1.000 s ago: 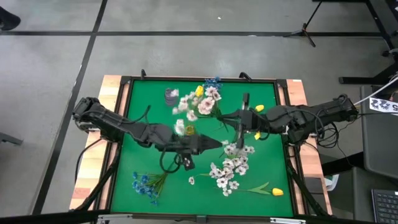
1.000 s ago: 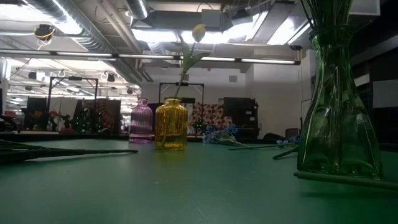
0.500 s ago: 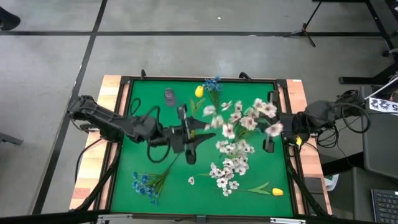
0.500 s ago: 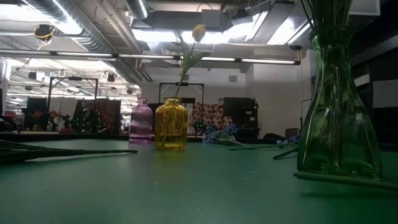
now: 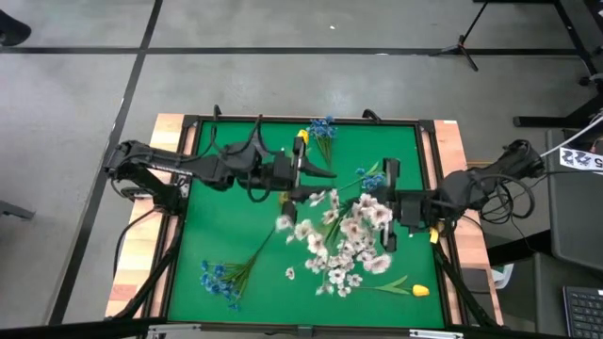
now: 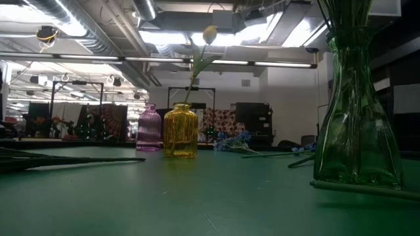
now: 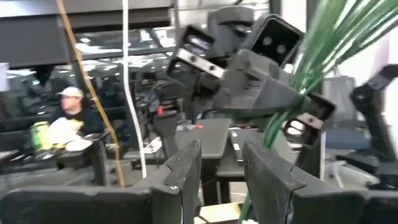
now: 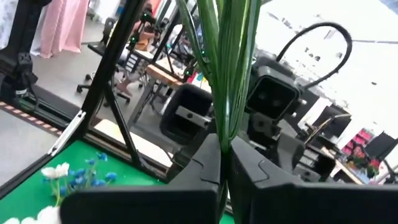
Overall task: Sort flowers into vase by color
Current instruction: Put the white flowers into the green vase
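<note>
The right gripper (image 8: 224,163) is clamped on a bundle of green stems (image 8: 227,68), and in the high view the white blossoms (image 5: 350,231) of that bundle spread over the middle of the green table (image 5: 212,221). The left gripper (image 7: 219,165) hangs over the far middle of the table with its fingers narrowly apart and nothing between them; the stems pass just beside it. The step in hand appears to be passing the white bunch from the right gripper to the left in the air. To do it well, the right grip should stay firm on the stems, the left fingers should go around them and close, and only then should the right gripper open. In the low view, the green glass vase (image 6: 357,124) already holds green stems, the yellow jar (image 6: 180,133) holds one yellow bud (image 6: 209,34) on a stem, and the purple jar (image 6: 149,128) shows nothing in it. Blue sprigs (image 5: 221,278) lie loose at the near left of the table, more blue sprigs (image 5: 323,127) at the far edge, and a yellow tulip (image 5: 419,291) near the near right corner.
</note>
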Robot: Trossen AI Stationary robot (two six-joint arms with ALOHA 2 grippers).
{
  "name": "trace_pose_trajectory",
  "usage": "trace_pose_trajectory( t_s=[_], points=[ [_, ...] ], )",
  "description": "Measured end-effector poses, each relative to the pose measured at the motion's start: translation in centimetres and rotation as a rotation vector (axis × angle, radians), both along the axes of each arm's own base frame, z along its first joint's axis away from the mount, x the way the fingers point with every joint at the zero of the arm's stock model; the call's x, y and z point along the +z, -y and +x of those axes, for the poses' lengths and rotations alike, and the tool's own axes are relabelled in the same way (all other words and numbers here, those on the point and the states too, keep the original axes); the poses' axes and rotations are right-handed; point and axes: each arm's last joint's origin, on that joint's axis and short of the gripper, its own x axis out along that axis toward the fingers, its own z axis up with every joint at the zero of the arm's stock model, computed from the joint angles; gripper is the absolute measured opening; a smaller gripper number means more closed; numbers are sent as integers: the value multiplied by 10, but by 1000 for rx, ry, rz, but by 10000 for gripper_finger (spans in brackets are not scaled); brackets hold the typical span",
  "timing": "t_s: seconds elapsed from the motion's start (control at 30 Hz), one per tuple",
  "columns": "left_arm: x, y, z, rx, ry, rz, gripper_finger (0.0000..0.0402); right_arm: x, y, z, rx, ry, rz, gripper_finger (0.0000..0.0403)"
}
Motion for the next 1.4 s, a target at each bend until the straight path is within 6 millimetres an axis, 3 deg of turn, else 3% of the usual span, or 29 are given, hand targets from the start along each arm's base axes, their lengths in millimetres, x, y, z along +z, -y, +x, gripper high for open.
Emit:
trace_pose_trajectory(
  t_s=[0.37,0.53,0.77,1.4],
  points=[
    [-4,20,1,-51,16,175,114,3,13,18,33,83,17,7],
    [-8,19,6,-47,9,175,114,0,20,28,51,71,47,13],
    [-9,16,7,-15,6,170,114,-8,16,36,70,37,45,10],
    [-11,16,10,-38,18,168,111,-8,16,36,68,38,20,18]
  ],
)
